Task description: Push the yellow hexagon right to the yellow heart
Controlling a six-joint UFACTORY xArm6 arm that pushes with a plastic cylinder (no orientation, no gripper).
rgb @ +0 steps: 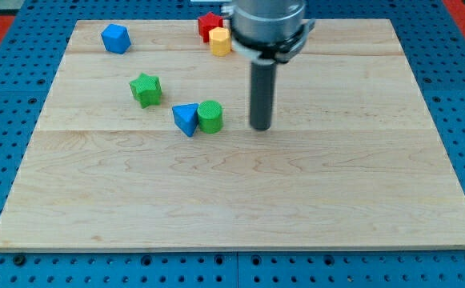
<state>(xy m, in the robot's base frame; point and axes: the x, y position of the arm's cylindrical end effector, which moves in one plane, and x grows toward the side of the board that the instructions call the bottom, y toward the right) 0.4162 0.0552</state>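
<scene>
A yellow block [220, 40], apparently the hexagon, lies near the view's top centre, touching a red star [208, 24] on its upper left. No yellow heart shows; the arm's body covers the board just right of the yellow block. My tip [261, 128] rests on the board well below the yellow block and slightly to its right, touching no block.
A green cylinder [210, 117] and a blue triangle [186, 119] sit side by side just left of my tip. A green star [146, 89] lies further left. A blue block [115, 38] sits at the top left. The wooden board [240, 208] lies on a blue pegboard.
</scene>
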